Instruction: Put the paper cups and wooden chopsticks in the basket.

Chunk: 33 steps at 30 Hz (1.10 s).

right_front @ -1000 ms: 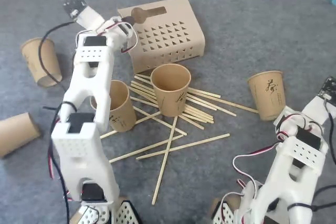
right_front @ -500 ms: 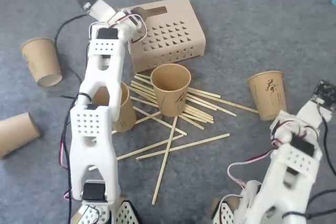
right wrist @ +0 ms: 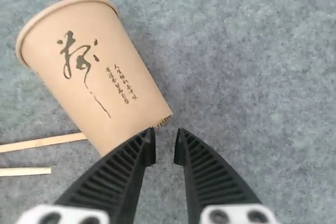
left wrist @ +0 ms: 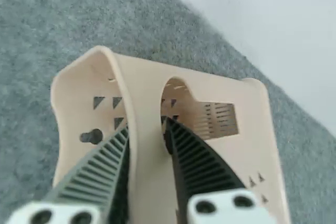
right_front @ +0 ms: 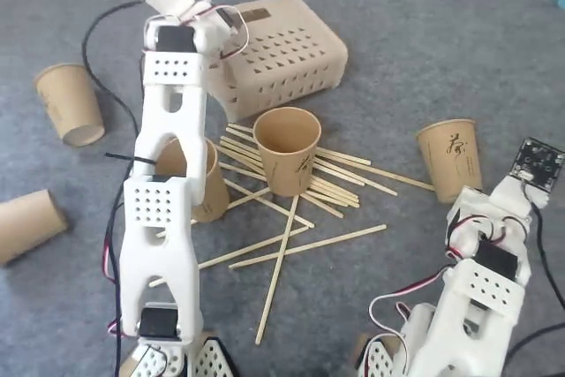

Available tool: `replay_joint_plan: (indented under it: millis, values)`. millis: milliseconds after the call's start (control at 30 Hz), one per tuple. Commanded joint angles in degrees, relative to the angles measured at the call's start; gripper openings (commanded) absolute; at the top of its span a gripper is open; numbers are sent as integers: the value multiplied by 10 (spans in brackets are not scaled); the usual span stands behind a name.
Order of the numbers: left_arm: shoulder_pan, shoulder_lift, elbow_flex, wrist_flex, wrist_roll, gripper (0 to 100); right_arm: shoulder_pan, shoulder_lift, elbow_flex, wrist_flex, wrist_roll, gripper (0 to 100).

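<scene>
Basket (right_front: 296, 59): beige, perforated, at far side of grey desk (right_front: 441, 41); sits tilted, not flat on its base; nothing inside as far as visible. L gripper (left wrist: 146, 127): fingers (left wrist: 199, 166) pinch the basket's end wall at the handle hole (left wrist: 176, 95), one finger at the hole, the other on the inner face. R gripper (right wrist: 164, 132): fingers all but pressed together, a sliver of gap, nothing held; tips just beside base of right cup (right wrist: 89, 77), contact not evident; that cup lies on its side. Cups, 5 total, all outside basket: right cup nr R arm; centre cup (right_front: 287, 152) upright, mouth up, amid the chopsticks (right_front: 334, 187); cup behind L arm (right_front: 205, 187), partly hidden; side-lying cups x2 at desk's left (right_front: 69, 103) (right_front: 26, 225). Chopsticks: loose fan across desk centre, none in basket. Step in hand (judgement): prep only. L arm appears to be righting the basket so its opening faces up; loading not begun, task approx. at start. Next move calls for: basket set down flat and released w/o tipping back; R fingers need to spread wide before closing on right cup, present gap being far too narrow; grip light at mid-wall, as paper prob. crushes. Chopsticks likely the harder pick: thin, flat on the desk, overlapping.
</scene>
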Motion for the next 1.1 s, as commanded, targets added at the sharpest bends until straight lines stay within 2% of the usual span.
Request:
replay_joint_plan:
  millis: [0, 167, 333, 767, 933, 1067]
  values:
    - [6, -23, -83, 83, -14, 10, -4, -23, -5, -9, 10, 72]
    - [27, -24, -182, 193, -61, 11, -4, -23, -5, -8, 10, 72]
    - [55, -25, -247, 268, -65, 11, -4, -23, -5, -7, 10, 72]
    - [76, -63, -232, 240, -65, 24, -4, -23, -4, -5, 10, 72]
    - [120, -98, -231, 218, -65, 221, -4, -23, -4, -5, 10, 72]
    - [142, -88, -231, 204, -65, 250, -4, -23, -4, -5, 10, 72]
